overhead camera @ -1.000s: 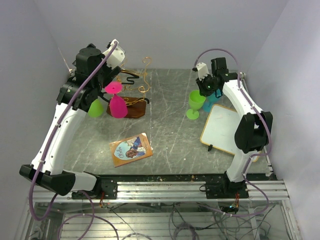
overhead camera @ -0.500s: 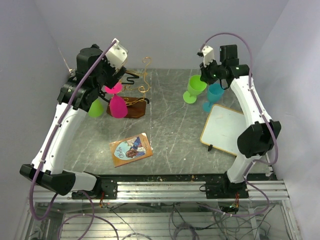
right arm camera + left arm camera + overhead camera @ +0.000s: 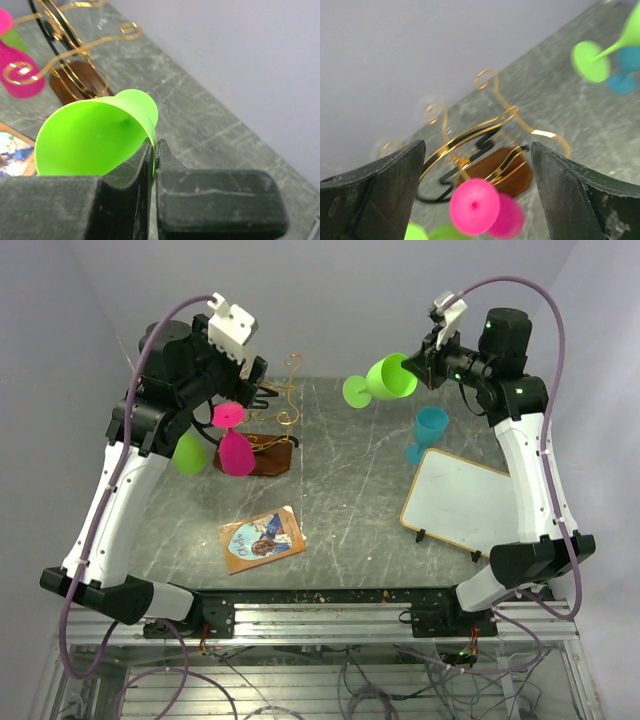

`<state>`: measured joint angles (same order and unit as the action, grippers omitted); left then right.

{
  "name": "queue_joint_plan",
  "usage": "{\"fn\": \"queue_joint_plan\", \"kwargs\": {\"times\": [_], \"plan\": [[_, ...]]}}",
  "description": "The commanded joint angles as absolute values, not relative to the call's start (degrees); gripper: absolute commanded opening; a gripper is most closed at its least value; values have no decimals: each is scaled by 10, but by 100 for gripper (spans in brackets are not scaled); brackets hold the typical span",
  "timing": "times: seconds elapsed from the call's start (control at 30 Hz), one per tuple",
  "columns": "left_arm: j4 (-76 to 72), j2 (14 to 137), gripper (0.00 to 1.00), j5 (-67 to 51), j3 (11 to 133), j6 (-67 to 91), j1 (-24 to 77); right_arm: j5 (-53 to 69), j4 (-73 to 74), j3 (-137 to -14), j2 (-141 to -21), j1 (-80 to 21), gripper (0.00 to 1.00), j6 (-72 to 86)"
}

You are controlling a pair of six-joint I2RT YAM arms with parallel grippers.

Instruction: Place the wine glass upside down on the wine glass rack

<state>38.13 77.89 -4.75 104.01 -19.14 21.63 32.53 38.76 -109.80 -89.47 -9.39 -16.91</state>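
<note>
The green glass — judged light, stiff, slick plastic — is pinched at its rim by the closed right gripper; the left gripper is spread open.

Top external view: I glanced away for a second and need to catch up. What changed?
The right tool, shut on the rim of the green wine glass, lifted it off the table and tipped it sideways, foot toward the wine glass rack. The left tool, open, rose slightly. The pink glass, second green glass, blue glass, whiteboard and booklet stayed put.
</note>
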Motion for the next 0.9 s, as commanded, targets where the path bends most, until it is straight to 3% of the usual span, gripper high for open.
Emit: {"fn": "queue_joint_plan", "kwargs": {"times": [0.0, 0.2, 0.63, 0.87], "plan": [[314, 806, 95, -218, 1070, -65, 216, 402, 344, -1131, -880, -95, 0, -110], [212, 843, 88, -337, 1041, 120, 227, 450, 302, -1128, -859, -95, 0, -71], [107, 910, 76, -392, 980, 315, 245, 490, 294, -1121, -852, -95, 0, -61], [109, 934, 56, -398, 976, 344, 249, 487, 299, -1121, -852, -95, 0, -67]]}}
